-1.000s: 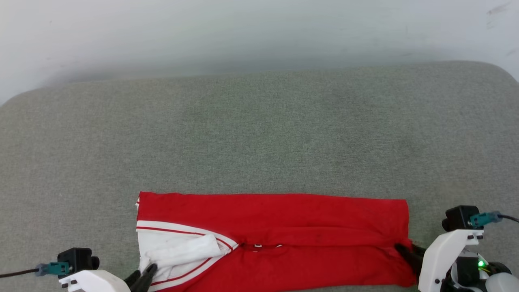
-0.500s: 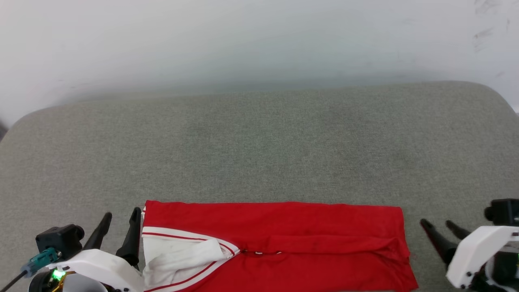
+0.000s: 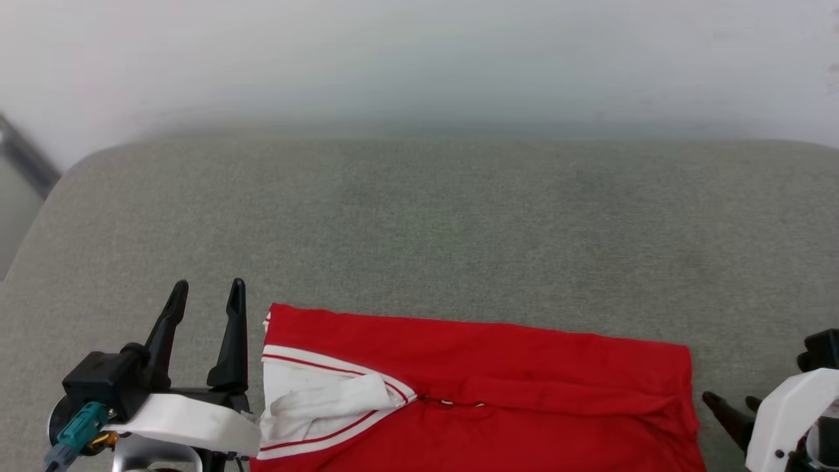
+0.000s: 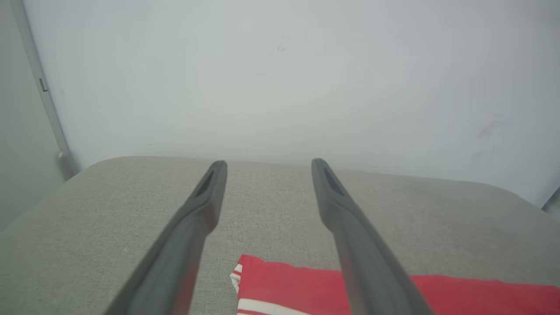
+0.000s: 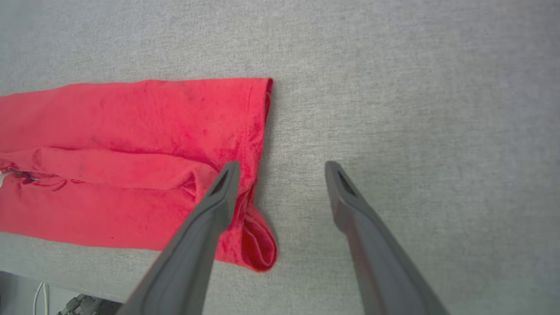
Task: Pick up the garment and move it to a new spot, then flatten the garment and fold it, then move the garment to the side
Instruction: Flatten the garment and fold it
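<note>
2 grippers, both w/ fingers spread wide, nothing pinched between them. Garment (image 3: 524,367) lies folded into 1 long red band along the near edge of the grey fabric pad (image 3: 459,223), running left to right. White sleeve (image 3: 314,393) w/ thin red stripes sits folded on top at the band's left end. Left gripper (image 3: 208,284) is just beside that end, fingers pointing toward the pad's far edge and the pale wall (image 3: 419,59). Right gripper (image 3: 729,398) is by the band's right end, near the pad's near-right corner. In the right wrist view 1 finger overlaps the rumpled hem corner; can't tell if it touches.
</note>
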You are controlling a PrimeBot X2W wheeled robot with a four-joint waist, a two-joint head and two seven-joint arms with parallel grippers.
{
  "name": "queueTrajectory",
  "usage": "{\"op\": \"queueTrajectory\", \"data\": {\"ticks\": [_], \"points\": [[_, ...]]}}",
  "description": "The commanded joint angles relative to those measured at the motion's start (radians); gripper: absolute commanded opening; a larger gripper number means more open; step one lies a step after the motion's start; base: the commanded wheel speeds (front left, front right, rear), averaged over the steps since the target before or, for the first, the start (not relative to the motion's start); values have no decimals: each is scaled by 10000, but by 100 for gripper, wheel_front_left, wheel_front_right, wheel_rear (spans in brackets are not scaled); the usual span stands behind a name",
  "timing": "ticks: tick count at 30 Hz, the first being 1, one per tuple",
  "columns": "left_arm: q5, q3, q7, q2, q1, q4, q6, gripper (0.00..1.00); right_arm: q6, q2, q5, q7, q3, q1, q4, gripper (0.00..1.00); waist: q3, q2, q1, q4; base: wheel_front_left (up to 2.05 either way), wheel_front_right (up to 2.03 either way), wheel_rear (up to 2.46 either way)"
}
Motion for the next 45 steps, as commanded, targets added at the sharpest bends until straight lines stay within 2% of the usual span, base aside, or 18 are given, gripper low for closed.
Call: {"op": "queueTrajectory", "data": {"ticks": [1, 11, 13, 14, 28, 32, 38, 42, 45], "points": [[91, -22, 30, 29, -173, -158, 50, 100, 0, 143, 7, 82, -14, 2, 29, 100, 263, 0, 1, 208, 0, 0, 0], [239, -255, 2, -79, -466, -338, 9, 100, 0, 908, 376, 837, 537, -111, 1467, 100, 848, 0, 1, 556, 0, 0, 0], [280, -294, 7, -9, -494, -308, -23, 100, 0, 1000, 434, 970, 643, -143, 1651, 27, 871, 0, 1, 541, 0, 0, 0], [316, -315, 8, 21, -500, -288, -35, 100, 2, 1001, 466, 960, 681, -186, 1683, 0, 867, 0, 1, 527, 0, 0, 0], [423, -405, 89, 183, -136, -257, 147, 100, -1, -10, 613, 880, 642, -981, 1270, 0, 84, 0, 1, 175, 0, 0, 0], [476, -356, 109, 280, -26, -395, 233, 100, -1, -355, 514, 902, 184, -938, 1338, 0, -75, 0, 1, -10, 0, 0, 0], [488, -375, 147, 342, 93, -518, 309, 100, -1, -839, 115, 988, -1223, -710, 1588, 0, -209, 0, 1, -237, 0, 0, 0], [497, -418, 123, 295, 194, -504, 356, 100, -1, -810, 12, 1126, -1786, -683, 1540, 0, -262, 0, 1, -387, 0, 0, 0], [482, -448, 125, 283, 217, -499, 385, 100, -1, -264, 511, 1521, -1931, -900, 1433, 0, -266, 0, 1, -462, 0, 0, 0]]}}
